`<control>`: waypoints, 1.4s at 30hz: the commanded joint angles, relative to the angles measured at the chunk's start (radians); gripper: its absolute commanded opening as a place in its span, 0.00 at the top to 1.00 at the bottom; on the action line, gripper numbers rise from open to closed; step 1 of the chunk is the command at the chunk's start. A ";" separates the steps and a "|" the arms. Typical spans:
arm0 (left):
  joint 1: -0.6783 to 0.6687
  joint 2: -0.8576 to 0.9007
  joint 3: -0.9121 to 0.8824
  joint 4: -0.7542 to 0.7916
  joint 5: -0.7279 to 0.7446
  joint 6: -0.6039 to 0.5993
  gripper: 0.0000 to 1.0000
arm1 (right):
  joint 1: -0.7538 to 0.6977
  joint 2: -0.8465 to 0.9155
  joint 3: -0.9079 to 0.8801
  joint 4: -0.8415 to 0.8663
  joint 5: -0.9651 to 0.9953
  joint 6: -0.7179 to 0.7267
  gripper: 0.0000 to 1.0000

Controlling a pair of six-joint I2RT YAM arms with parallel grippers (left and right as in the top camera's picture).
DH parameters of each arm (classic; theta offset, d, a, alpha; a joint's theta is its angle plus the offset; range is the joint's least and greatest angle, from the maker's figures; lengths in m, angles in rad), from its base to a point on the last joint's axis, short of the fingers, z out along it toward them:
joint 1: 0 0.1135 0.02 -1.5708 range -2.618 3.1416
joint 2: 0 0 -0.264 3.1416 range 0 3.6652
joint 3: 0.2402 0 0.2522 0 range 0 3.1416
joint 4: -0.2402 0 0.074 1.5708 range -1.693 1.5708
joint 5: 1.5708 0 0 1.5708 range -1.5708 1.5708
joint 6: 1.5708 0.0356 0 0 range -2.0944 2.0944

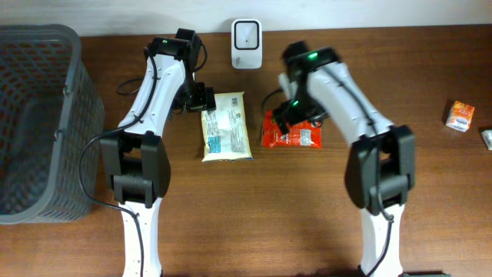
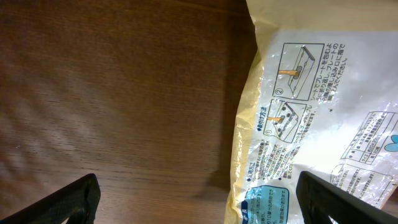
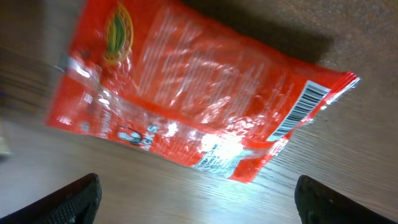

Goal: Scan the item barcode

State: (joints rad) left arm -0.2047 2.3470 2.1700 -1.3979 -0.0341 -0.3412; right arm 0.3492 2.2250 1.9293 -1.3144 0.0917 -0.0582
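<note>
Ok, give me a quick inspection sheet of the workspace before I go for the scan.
Surface: brown wooden table, no spill seen.
Job's things: white scanner at the far edge; red packet lying flat, barcode facing up near one end; pale yellow packet flat beside it, not touching it.
Clutter: small orange carton at far right; a white item cut off by the frame edge.
Grippers: left gripper open at the yellow packet's edge, holding nothing; right gripper open above the red packet, holding nothing.
Cables: black cable loops from the left arm beside the basket.
Surroundings: grey mesh basket at the left.
</note>
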 commanded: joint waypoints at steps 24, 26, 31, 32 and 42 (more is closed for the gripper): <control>0.000 -0.002 -0.011 0.002 0.004 -0.014 0.01 | 0.103 -0.008 -0.262 0.458 0.286 0.097 0.76; 0.000 -0.002 -0.011 0.002 0.004 -0.013 0.01 | 0.087 -0.008 -0.194 0.399 0.233 0.127 0.77; 0.000 -0.002 -0.011 0.002 0.004 -0.013 0.01 | -0.021 -0.008 0.024 0.219 -0.270 0.115 0.79; 0.000 -0.002 -0.011 0.002 0.004 -0.014 0.01 | -0.053 -0.008 0.033 0.209 -0.393 0.114 0.79; 0.000 -0.002 -0.011 0.002 0.004 -0.014 0.01 | -0.089 -0.007 -0.034 0.175 -0.295 -0.095 0.28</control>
State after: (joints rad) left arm -0.2047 2.3470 2.1689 -1.3956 -0.0341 -0.3412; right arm 0.1791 2.2208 1.9053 -1.1412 -0.4397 -0.1085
